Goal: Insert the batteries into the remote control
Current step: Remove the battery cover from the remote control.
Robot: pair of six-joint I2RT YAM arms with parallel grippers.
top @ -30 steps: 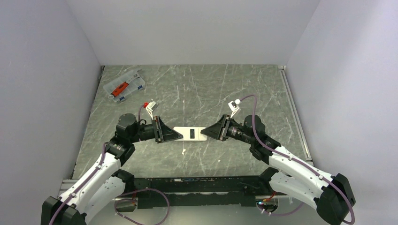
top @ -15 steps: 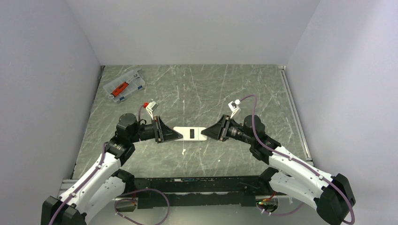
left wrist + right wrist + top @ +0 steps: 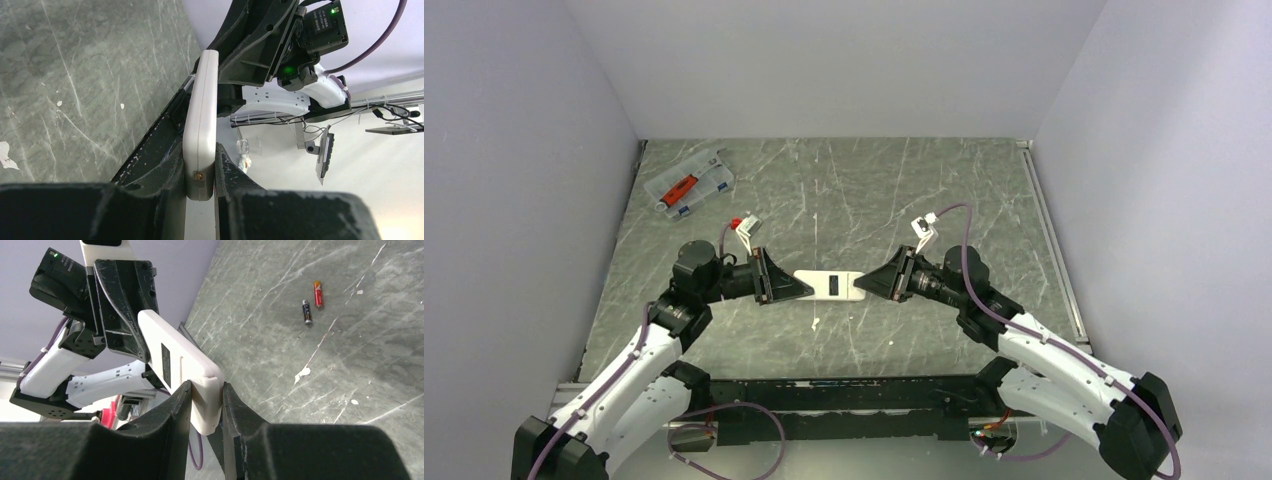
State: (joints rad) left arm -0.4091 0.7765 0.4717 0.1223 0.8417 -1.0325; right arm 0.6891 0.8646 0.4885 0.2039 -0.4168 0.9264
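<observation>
**Above the marbled table, a remote control gripped at both ends**

Under the fixed camera lay a grey-green, marble-patterned table, scored with pale scratches and dotted with a few white flecks. Plain pale walls closed it in at the left, back and right. Near its far left corner sat a clear plastic organiser case with a red tool inside.

Midway across the table, the slim white remote control was held between the two arms. Its plain back, with the dark mark, was turned toward the overhead camera. The left claw was clamped on the remote's left end, with a finger pressed against each broad face. The right claw pinched the opposite end the same way, its fingers narrow and tight against the white shell.

In the right wrist view the two batteries lay on the table close together and nearly parallel. One was reddish-orange, the other mostly dark. They lay well apart from the remote control and from either claw.
</observation>
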